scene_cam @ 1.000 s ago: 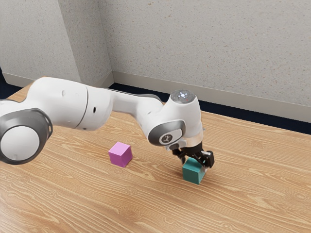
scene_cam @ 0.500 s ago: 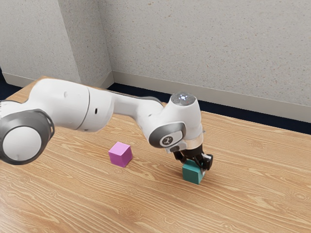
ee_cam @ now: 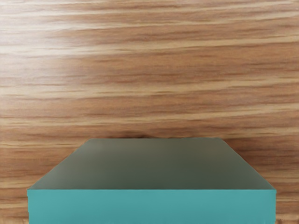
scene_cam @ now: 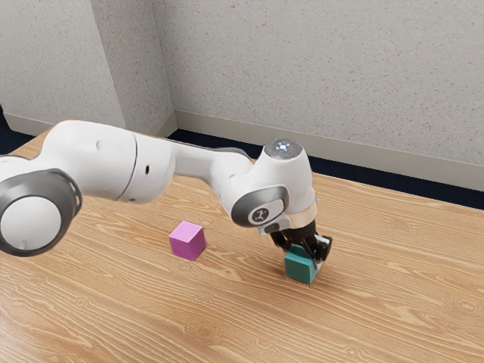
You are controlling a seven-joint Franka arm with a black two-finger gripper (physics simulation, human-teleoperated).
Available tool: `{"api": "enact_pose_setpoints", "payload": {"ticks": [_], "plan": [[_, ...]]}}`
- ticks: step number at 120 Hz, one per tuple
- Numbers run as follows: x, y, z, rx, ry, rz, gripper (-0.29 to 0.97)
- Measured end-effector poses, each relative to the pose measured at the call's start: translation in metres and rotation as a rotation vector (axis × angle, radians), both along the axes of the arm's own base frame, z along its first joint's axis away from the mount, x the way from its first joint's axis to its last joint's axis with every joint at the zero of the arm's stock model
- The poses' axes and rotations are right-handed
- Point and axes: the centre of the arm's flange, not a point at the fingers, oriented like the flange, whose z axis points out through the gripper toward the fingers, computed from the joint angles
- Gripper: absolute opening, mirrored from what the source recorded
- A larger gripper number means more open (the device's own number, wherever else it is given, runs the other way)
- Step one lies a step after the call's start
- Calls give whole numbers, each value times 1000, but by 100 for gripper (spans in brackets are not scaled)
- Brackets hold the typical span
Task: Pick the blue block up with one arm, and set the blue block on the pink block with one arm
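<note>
Two blocks sit on the wooden table [scene_cam: 393,302]. In the exterior view the blue block [scene_cam: 300,269], teal in colour, stands on the wood at about 4 o'clock from the picture's middle. The gripper [scene_cam: 303,248] is set straight down on it, so the block lies at 6 o'clock of the hand, directly under it. The black fingers [scene_cam: 323,249] close on its upper part from two sides, clamping it. The pink block [scene_cam: 187,240] rests at about 9 o'clock from the blue one, well apart and untouched. The white arm [scene_cam: 151,170] comes in from 9 o'clock. In the wrist view the blue block [ee_cam: 149,205] lies just beneath the hand, its top face dark, with table grain [ee_cam: 149,70] beyond it.
</note>
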Motion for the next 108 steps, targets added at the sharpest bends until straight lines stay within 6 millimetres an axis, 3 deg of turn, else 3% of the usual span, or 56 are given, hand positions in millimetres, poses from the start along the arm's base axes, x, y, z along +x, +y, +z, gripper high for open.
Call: {"api": "enact_pose_setpoints", "payload": {"ticks": [15, 24, 36, 48, 60, 88, 108], "plan": [[-4, 2, 31, 7, -35, -4, 35], [-9, 18, 49, 37, -51, 10, 35], [-23, 29, 76, 57, -72, 18, 35], [-46, 49, 89, 91, -71, 33, 36], [-66, 86, 94, 121, -63, 74, 36], [-81, 186, 98, 156, -72, 202, 35], [-81, 223, 92, 141, -101, 222, 35]]}}
